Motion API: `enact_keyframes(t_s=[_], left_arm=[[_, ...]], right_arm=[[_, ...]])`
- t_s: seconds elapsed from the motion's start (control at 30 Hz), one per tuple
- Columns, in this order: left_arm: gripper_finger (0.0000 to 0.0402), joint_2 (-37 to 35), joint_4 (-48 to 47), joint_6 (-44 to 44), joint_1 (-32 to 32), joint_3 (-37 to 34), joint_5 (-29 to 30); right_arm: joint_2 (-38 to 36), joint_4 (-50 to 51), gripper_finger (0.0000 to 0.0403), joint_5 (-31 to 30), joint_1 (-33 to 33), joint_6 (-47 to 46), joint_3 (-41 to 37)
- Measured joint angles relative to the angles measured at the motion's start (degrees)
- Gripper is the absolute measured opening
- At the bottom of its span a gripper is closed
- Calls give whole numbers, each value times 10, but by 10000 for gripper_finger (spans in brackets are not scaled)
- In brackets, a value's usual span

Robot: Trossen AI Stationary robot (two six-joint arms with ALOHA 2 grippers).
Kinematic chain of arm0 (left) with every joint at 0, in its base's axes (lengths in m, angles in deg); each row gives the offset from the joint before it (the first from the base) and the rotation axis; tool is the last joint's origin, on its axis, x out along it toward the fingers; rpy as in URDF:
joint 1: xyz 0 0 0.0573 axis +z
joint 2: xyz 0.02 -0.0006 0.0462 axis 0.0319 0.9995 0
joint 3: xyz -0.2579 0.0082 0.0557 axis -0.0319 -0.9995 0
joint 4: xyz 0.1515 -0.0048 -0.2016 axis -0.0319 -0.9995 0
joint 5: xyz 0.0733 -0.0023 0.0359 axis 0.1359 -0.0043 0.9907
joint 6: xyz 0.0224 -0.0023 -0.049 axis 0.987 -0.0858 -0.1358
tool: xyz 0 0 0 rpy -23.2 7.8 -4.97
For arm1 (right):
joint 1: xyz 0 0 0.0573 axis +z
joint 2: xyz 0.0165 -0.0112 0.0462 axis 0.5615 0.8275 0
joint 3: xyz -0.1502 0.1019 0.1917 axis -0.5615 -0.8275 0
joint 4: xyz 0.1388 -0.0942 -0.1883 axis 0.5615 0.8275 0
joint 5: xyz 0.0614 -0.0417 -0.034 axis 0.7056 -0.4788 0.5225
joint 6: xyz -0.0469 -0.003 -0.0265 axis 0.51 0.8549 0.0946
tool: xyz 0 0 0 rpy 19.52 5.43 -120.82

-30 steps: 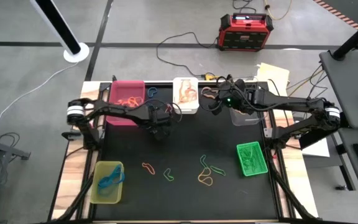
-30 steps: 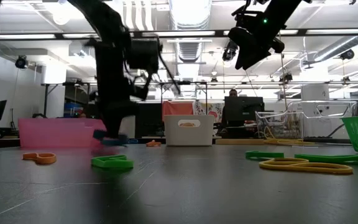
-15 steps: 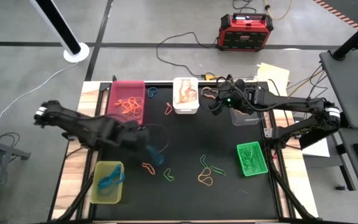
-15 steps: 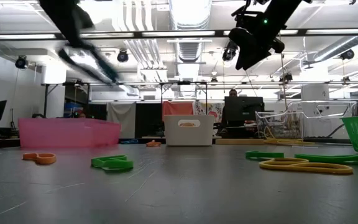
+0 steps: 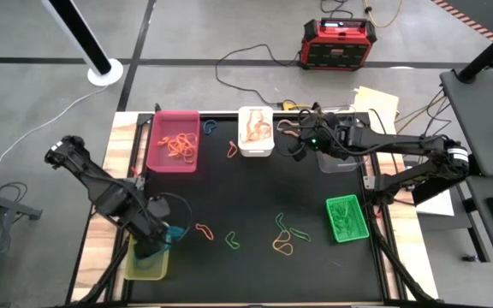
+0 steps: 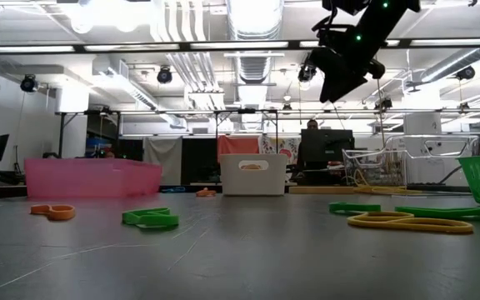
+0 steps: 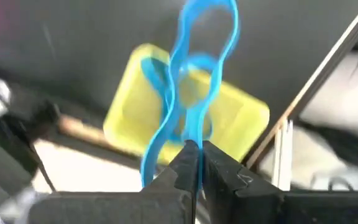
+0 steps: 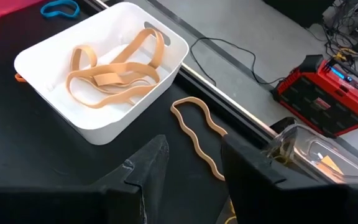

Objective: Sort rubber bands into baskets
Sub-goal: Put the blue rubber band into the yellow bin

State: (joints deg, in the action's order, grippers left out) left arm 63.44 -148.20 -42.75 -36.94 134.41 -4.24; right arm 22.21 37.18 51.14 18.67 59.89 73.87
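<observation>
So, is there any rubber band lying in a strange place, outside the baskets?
Yes. One tan band lies on the table edge between the white basket and the clear basket, although tan bands are already in the white one. A blue band also lies loose beside the pink basket.

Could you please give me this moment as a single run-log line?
left pincer: shut on blue band, above yellow basket | right pincer: open, empty, raised near white basket | tan band on mat
</observation>
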Motion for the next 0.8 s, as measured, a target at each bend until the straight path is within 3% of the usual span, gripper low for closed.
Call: enact_keyframes(t_s=[0.3,0.6,0.8], left_arm=[[0,-2,11,-44,-28,-115,-159],[0,-4,139,-18,-27,-193,-148],[31,7,141,-40,-24,-196,-118]], right_arm=[[0,-1,145,0,0,-7,-3],[0,-1,145,0,0,-10,-3],[0,-1,148,0,0,-15,-2]])
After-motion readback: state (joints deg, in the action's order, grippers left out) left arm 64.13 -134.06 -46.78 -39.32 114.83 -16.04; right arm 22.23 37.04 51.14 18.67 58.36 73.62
